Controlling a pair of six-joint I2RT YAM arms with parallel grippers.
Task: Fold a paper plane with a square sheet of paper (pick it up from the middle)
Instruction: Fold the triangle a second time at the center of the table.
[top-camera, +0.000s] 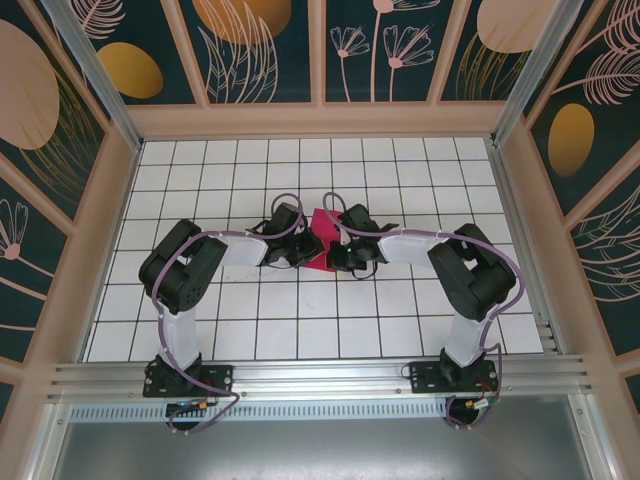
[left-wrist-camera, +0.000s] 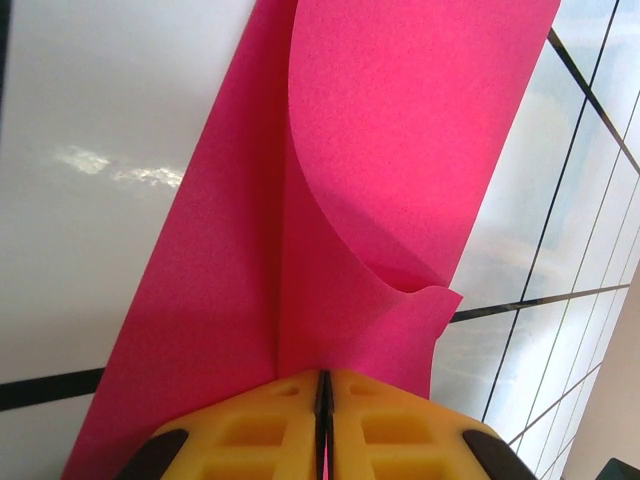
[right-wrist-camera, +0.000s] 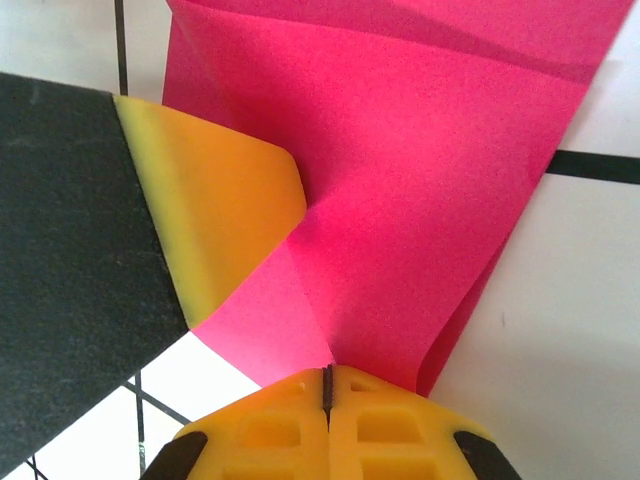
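Left fingers (left-wrist-camera: 260, 425) and right fingers (right-wrist-camera: 270, 430) both pinch the folded pink sheet (top-camera: 320, 240) at the middle of the worktop (top-camera: 300, 330), long axis running near-to-far, broad, blunt end pointing to the far side.

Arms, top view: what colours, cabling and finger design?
Left arm and right arm match: black joint housings, white links, and lilac cables looping alongside. Fingers are yellow moulded pads with square recesses and black backing.
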